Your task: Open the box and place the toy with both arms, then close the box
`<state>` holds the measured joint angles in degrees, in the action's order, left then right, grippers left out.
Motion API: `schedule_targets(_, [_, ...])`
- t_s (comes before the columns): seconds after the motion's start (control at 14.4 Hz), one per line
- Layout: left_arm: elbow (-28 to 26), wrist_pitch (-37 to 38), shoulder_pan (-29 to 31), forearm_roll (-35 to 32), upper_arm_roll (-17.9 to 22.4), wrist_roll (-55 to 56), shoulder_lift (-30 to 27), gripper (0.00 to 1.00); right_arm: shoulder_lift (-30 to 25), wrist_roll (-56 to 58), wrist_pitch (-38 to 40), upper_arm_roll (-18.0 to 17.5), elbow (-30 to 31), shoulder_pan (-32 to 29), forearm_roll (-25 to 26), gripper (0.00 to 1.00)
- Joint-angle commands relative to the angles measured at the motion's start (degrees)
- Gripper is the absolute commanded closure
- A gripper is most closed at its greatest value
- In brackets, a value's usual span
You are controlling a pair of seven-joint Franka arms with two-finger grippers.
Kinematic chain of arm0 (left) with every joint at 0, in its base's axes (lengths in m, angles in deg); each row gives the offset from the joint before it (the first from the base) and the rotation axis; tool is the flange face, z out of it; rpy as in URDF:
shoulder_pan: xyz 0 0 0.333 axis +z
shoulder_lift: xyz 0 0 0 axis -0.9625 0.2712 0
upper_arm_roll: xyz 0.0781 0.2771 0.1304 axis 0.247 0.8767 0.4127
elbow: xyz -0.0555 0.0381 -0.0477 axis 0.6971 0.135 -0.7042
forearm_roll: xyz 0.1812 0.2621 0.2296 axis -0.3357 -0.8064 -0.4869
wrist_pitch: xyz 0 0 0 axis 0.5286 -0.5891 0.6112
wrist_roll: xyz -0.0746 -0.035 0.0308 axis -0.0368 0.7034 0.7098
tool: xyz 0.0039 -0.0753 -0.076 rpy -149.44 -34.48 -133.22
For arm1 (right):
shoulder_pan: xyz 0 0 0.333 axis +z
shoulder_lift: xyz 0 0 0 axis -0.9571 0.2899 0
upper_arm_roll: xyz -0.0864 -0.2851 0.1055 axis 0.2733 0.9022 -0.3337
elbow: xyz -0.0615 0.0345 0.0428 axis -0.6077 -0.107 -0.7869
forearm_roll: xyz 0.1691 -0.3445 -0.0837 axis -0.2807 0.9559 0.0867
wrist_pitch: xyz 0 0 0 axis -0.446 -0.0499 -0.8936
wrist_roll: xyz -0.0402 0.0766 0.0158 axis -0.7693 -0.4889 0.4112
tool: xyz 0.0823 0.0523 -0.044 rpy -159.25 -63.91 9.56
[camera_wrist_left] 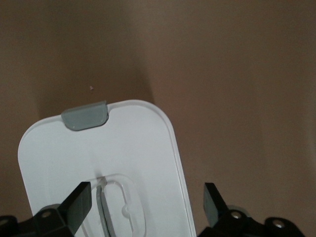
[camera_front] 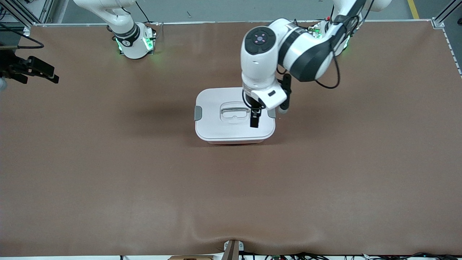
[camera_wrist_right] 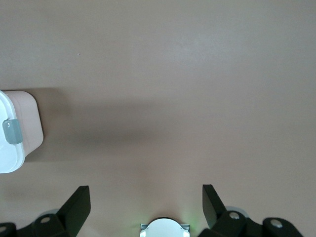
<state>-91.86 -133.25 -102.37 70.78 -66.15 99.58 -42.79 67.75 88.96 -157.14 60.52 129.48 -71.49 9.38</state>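
- The right gripper [camera_front: 50, 75] hangs over the table edge at the right arm's end, well apart from the box. Its fingers [camera_wrist_right: 76, 207] are spread wide on nothing, and that arm waits.
- The box [camera_front: 216, 126] sits mid-table with the white lid [camera_front: 213, 104] flat on it. One grey clip [camera_front: 198, 113] faces the right arm's end. I can't spot the toy anywhere; it may already be inside.
- The left gripper [camera_front: 255, 121] is over the lid, between the recessed handle [camera_front: 234, 112] and the clip at the left arm's end, fingers [camera_wrist_left: 79, 200] apart and gripping nothing.
- My guess is that this step is lid work. It should come down squarely on the handle or clip, with the idle arm brought in to steady the tub so that it doesn't slide.
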Motion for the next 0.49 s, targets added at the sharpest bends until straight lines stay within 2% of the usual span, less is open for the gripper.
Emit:
schedule_targets(0.0, [0.7,1.5,3.5,-1.0,-0.3,-7.1,-2.4,0.0,-0.6,-0.2,0.8,0.3,0.3,0.1,-0.4,0.0])
schedule_targets(0.42, [0.6,4.8,10.1,-0.3,-0.3,-23.4,-2.8,0.0,-0.7,0.0,1.0,0.4,0.4,-0.2,-0.2,0.0])
